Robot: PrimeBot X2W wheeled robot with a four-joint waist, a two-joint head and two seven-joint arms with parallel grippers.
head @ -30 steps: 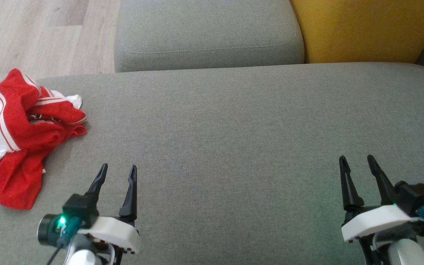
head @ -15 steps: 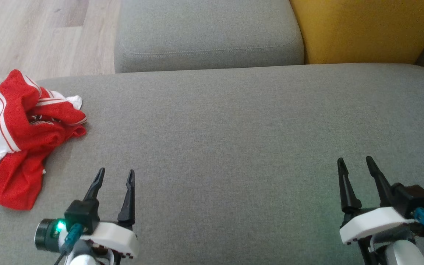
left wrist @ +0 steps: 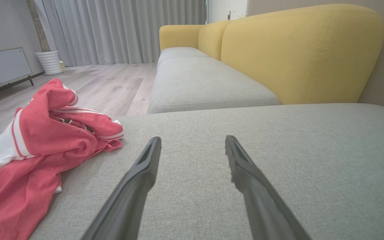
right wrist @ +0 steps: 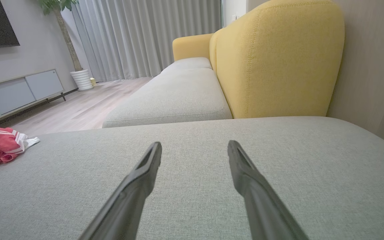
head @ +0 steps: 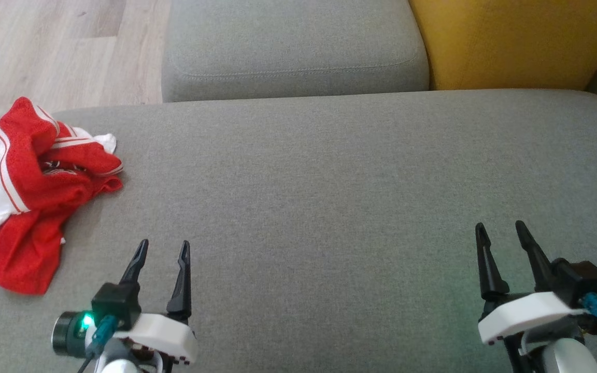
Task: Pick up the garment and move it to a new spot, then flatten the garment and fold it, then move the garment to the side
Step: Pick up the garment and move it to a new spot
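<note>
Left gripper (head: 165,242): near edge of the head view, jaws spread wide, nothing between them. Right gripper (head: 500,224): the same, wide apart and empty, far over on the right. Both sit low over the grey seat cushion (head: 329,197); I cannot tell whether either touches it.

Garment (head: 29,191): a crumpled red-and-white heap at the cushion's left edge. It lies ahead and to the left of the left gripper, clearly apart from it and well apart from the right one.

Step in hand, as I judge it: the first pick-up, not yet begun.
- The left arm is the natural one to use.
- Reach forward-left and come down on the raised ridge of the heap.
- Pinch a thick fold rather than a single hem (the cloth looks thin and likely slippery).
- Lift it fully clear before carrying it to the bare middle of the cushion.
- Risk: a weak pinch could nudge the heap off the left edge towards the wood floor (head: 44,46).

Farther off: a second grey cushion (head: 293,46) and a yellow backrest (head: 511,41).

Containers:
- None on the cushion.
- Far across the room, a white ribbed planter (right wrist: 82,79) holds a thin-trunked plant.
- The low cabinet (right wrist: 22,90) has its doors shut, so I cannot tell what is inside.
</note>
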